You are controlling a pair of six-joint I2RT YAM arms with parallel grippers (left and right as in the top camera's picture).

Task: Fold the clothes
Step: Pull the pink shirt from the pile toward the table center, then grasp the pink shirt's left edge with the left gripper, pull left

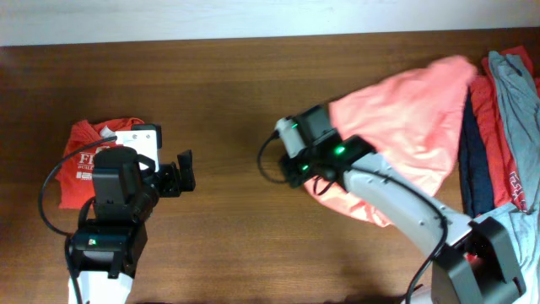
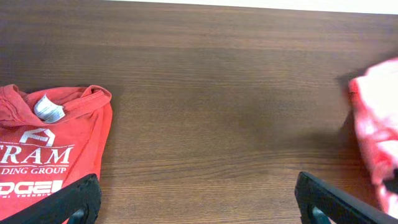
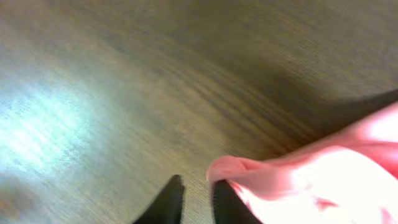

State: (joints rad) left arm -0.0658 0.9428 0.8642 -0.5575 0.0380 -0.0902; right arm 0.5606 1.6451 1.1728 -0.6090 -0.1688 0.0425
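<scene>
Saw pink shirt spreading rightward from right claw, hem touching one finger. Judged that claw barely parted, seemingly gripping nothing; left claw wide open, empty, farther off.

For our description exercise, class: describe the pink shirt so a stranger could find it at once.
Look to the wooden table's right end, where shirts lie heaped. The salmon-pink shirt is the largest, spread leftmost; its neighbours are red, navy and grey.

Dark wood table, red lettered shirt left, salmon-pink shirt right (crumpled), more shirts far right
</scene>
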